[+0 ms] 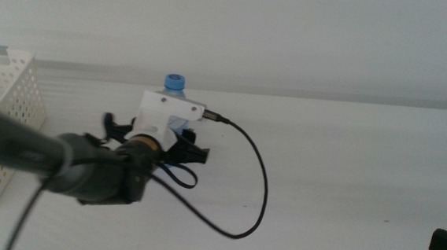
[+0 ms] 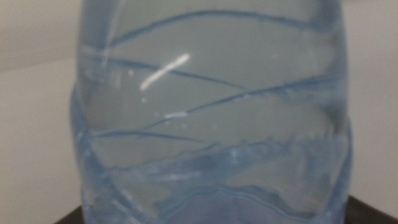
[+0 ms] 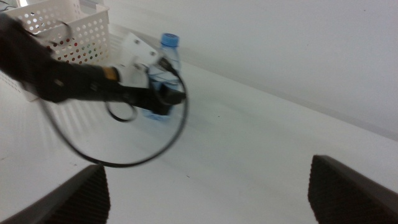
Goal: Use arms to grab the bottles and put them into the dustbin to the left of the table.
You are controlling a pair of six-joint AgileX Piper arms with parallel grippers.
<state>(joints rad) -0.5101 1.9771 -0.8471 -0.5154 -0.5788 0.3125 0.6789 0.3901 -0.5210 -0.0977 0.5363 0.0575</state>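
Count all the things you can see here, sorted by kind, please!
Water bottle, clear with a blue cap: 1
White perforated dustbin: 1
Robot pincers: 2, the left pincer at the bottle, the right pincer waiting near the table's front edge
Total: 4

A plain pale wall (image 1: 308, 36) rises behind the work surface, meeting it along a faint horizontal line; the right wrist view shows it too.

- I see a bare test setup, likely a lab: plain white surface (image 1: 346, 173) against a blank pale wall (image 1: 293, 35).
- Only a perforated white basket (image 1: 6, 126) and a water bottle stand there.
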